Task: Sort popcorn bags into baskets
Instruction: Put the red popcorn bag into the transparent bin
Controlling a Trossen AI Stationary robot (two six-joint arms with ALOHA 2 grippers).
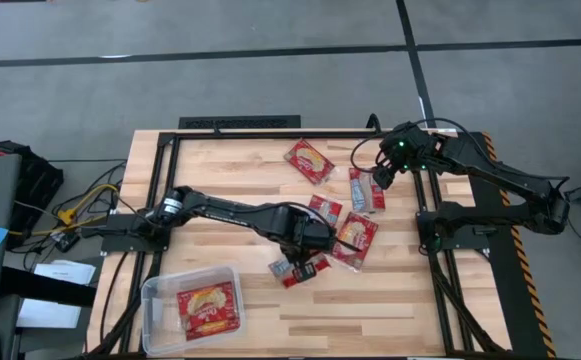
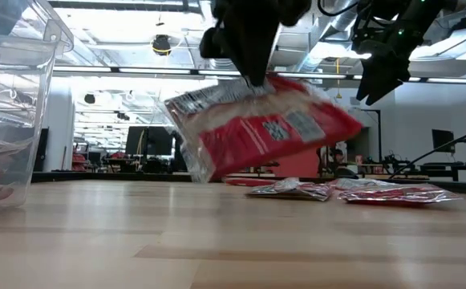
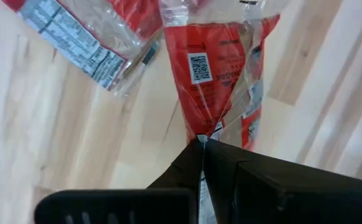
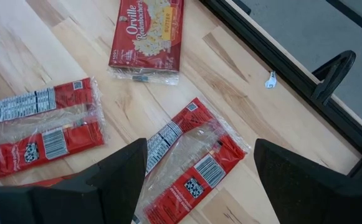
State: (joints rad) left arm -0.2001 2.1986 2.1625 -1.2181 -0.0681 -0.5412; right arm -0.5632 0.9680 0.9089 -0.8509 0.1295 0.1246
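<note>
L gripper (image 1: 315,252) was pinched fully closed on the edge of one popcorn bag (image 2: 269,128), which hung tilted below the fingers, clear of the tabletop (image 1: 230,180) in the low view; in the wrist view its clear wrapper edge ran straight into the closed fingertips (image 3: 196,155). Relative to the clear tub (image 1: 192,308), that held bag was up and to the right, well apart from it. The tub held more than one bag (image 1: 208,307) lying flat inside. R gripper (image 1: 385,172) hovered w/ fingers spread wide, holding nothing, above a bag (image 4: 193,158) lying flat on the wood, far from the tub on the opposite side of the table. More loose bags lay flat betw. the two grippers, and one face-up bag (image 1: 309,160) sat near the table's back edge.
</note>
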